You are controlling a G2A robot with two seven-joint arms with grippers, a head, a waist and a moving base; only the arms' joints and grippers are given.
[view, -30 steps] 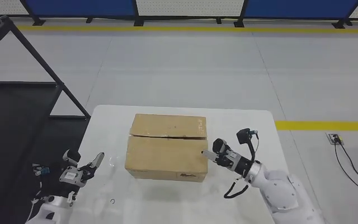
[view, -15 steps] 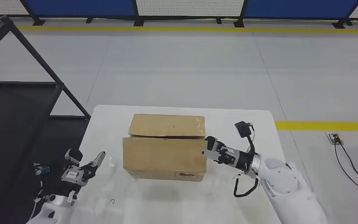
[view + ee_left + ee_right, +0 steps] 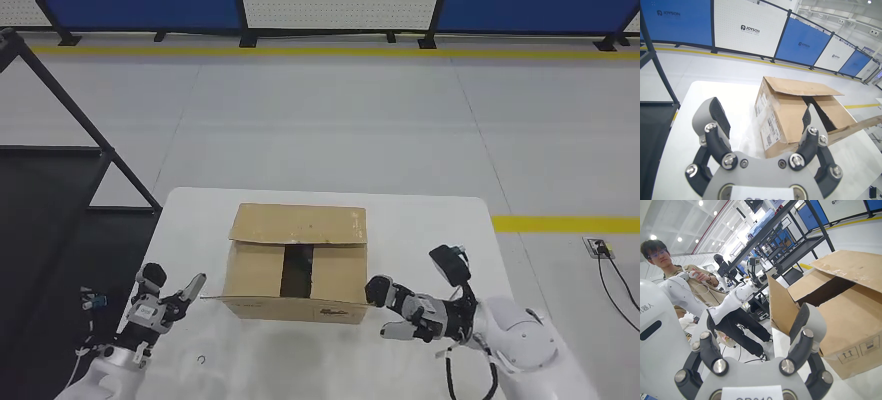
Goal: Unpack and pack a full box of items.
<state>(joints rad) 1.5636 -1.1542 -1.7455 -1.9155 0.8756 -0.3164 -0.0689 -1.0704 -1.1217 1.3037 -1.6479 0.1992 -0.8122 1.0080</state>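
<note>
A brown cardboard box [image 3: 260, 270] stands mid-table. Its near long flap [image 3: 285, 299] is folded out toward me and the far flap [image 3: 300, 224] slants over the back. Two inner flaps show with a dark gap [image 3: 297, 272] between them. My right gripper [image 3: 383, 310] is open at the box's near right corner. In the right wrist view the near flap's end [image 3: 780, 308] rises just beside one of the fingers [image 3: 802, 317]. My left gripper [image 3: 172, 300] is open and holds nothing, a little off the box's left end [image 3: 768, 121]; it appears as the left gripper [image 3: 762, 111] in its own wrist view.
The white table [image 3: 420, 220] has bare room on all sides of the box. A small ring-like thing [image 3: 201, 360] lies near the front left. A black metal rack [image 3: 60, 200] stands beyond the table's left edge.
The near long flap has swung from flat on top out toward me, uncovering the inner flaps. My right gripper has drawn back to the near right corner. The left gripper shifted slightly toward the box.
</note>
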